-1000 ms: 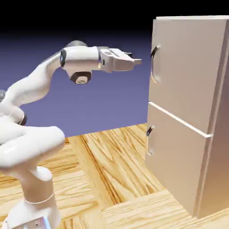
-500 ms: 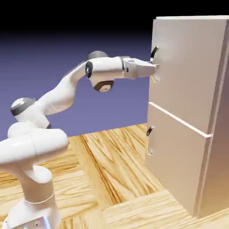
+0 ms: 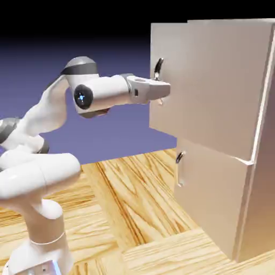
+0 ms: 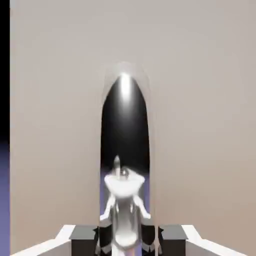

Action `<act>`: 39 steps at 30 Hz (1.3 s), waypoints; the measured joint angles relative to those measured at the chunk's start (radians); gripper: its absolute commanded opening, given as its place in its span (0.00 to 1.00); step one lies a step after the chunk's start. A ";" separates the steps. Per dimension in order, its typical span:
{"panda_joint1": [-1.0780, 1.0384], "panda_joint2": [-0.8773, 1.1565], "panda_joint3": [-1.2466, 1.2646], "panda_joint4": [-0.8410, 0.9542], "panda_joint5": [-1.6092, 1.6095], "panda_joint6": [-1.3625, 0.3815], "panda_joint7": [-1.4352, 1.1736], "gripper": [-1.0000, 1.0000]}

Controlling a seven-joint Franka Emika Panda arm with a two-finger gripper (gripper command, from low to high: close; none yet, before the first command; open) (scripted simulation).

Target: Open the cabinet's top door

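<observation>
The beige-grey cabinet [image 3: 263, 161] stands at the exterior view's right. Its top door [image 3: 209, 80] has swung outward, its handle edge standing away from the cabinet body. My gripper [image 3: 161, 90] is shut on the top door's curved dark metal handle [image 3: 158, 69], about midway down the bar. In the hand view the handle [image 4: 125, 130] runs up the middle as a dark glossy bar against the door panel [image 4: 200, 100], with my gripper [image 4: 125, 237] closed around it and the grey fingertips [image 4: 84, 236] flanking it at the bottom edge.
The lower door [image 3: 209, 198] is closed, its small handle [image 3: 179, 161] below the swung top door. The wooden floor [image 3: 139, 204] spreads in front of the cabinet. My white arm reaches from the lower left to the handle.
My gripper reached the handle and shut on it. It has since drawn back to the left, and the top door has swung open with it.
</observation>
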 measured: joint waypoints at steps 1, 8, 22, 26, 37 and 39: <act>-0.019 0.000 -0.018 -0.011 -0.004 -0.043 -0.005 0.00; -0.110 0.154 -0.206 -0.054 -0.159 -0.348 -0.157 0.00; -0.334 0.648 -0.401 0.101 -0.583 -0.847 -0.543 0.00; -0.375 0.793 -0.405 0.185 -0.708 -0.927 -0.659 0.00; -0.412 1.192 -0.381 0.476 -1.035 -1.038 -0.930 0.00; -0.409 1.264 -0.374 0.537 -1.087 -1.049 -0.964 0.00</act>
